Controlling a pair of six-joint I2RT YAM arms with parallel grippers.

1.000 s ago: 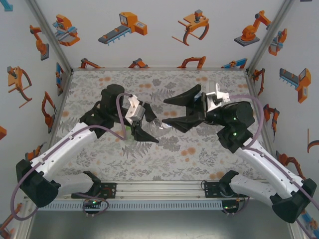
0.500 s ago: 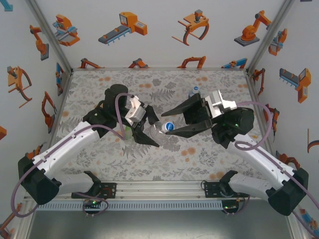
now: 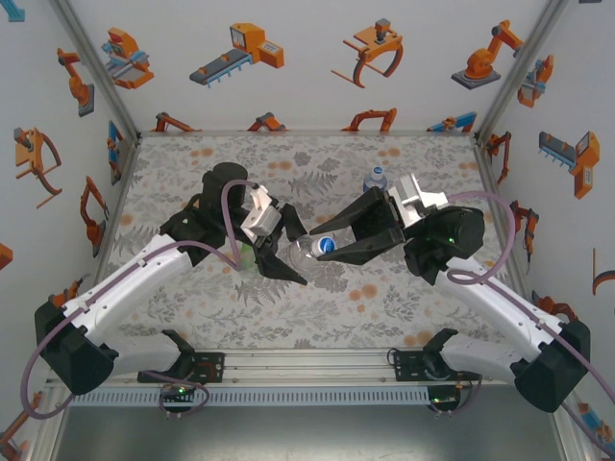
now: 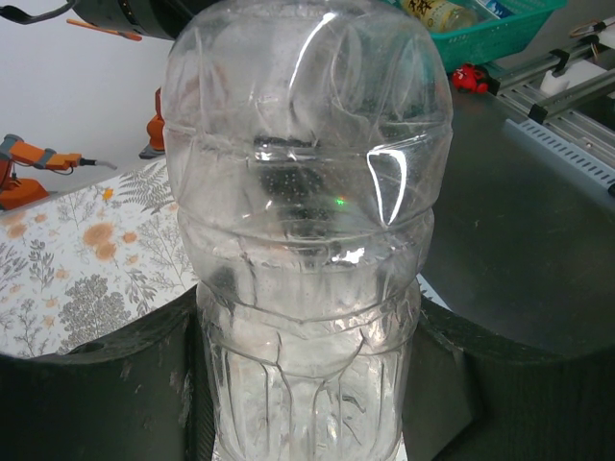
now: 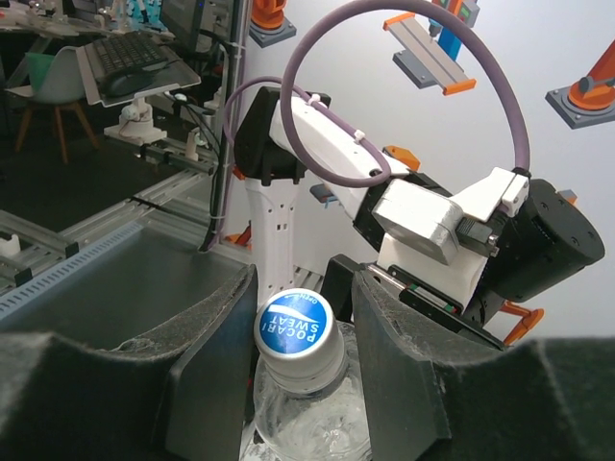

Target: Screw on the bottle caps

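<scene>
My left gripper (image 3: 290, 248) is shut on a clear plain bottle (image 3: 304, 247) and holds it roughly upright above the mat, neck up and leaning right. In the left wrist view the bottle (image 4: 307, 240) stands between the two black fingers (image 4: 96, 384). A white cap with a blue top (image 3: 326, 244) sits on its neck. My right gripper (image 3: 323, 247) straddles that cap. In the right wrist view the cap (image 5: 294, 329) touches the left finger (image 5: 207, 365), with a small gap to the right finger, so the jaws are still open.
A second bottle (image 3: 375, 179) with a blue label and a cap on top stands upright at the back right of the floral mat (image 3: 384, 298). A green-tinted bottle (image 3: 247, 255) peeks out under my left gripper.
My right gripper has turned at the bottle's neck and its jaws have narrowed around the cap. The left arm has held the bottle still.
</scene>
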